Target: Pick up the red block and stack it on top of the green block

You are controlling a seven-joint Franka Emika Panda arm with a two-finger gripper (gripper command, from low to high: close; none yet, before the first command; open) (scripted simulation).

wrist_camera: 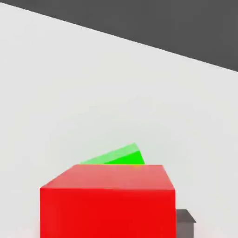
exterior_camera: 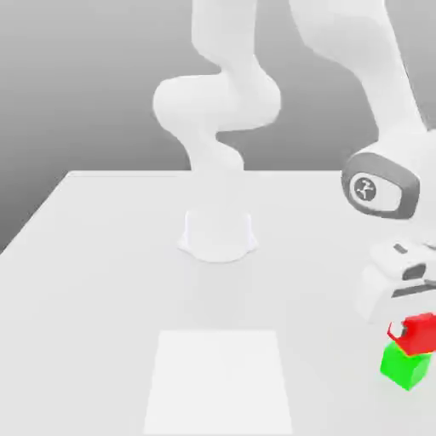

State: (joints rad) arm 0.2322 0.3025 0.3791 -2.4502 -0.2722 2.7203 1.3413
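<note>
"One broad, pale, flat table takes up most of the exterior view. What stands on it?"

"The white jointed robot arm. Its base is near the upper middle of the frame, and its hand reaches down at the right edge."

"And the gripper?"

"Lower right of the frame, seemingly pinching the smooth, bright red cube. The hand view shows one dark fingertip against its side."

"Where's the smooth, bright green cube?"

"Low in the right part of the frame, just under the red one. I can't tell whether they touch."

"How would you finish it?"

"Gently. I'd check that the red cube is centred over the green, since the two look turned differently, then ease straight down until it sits flat. Open evenly, lift straight up, no sideways nudge."

"So where is the red cube relative to the gripper?"

"Between the fingers, it seems, at the hand's lower end, with the green cube beneath."
</note>
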